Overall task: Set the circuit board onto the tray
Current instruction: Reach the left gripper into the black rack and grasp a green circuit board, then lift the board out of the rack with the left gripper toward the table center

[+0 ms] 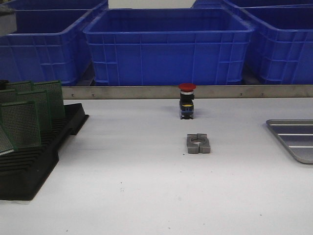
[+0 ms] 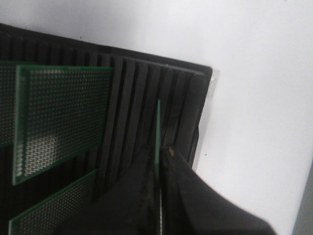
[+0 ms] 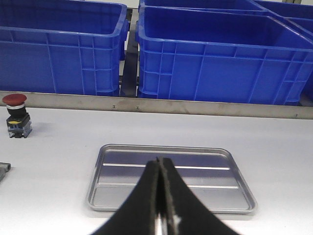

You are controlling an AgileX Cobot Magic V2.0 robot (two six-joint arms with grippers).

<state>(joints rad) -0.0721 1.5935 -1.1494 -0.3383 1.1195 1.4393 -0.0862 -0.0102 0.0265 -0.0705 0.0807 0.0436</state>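
Circuit board (image 2: 158, 132) seen edge-on in the left wrist view, standing upright in the last slots of the black slotted rack (image 2: 146, 88) at the counter's (image 1: 146, 196) left, pinched between the jaws of the left gripper (image 2: 160, 152), which sit nearly closed on its thin edge. More green boards (image 1: 29, 112) upright in the same rack, close beside. Tray (image 3: 171, 178) empty, well apart at the far right, ahead of and below the right gripper (image 3: 160, 164), jaws pressed together on nothing. Between rack and tray: a grey slotted block (image 1: 198, 143) and a red-capped push button (image 1: 187, 100).

Risks, as judgement: board snagging in its slot if lifted at a tilt, dragging the rack; slipping from so narrow a pinch; clipping a neighbouring board on exit.
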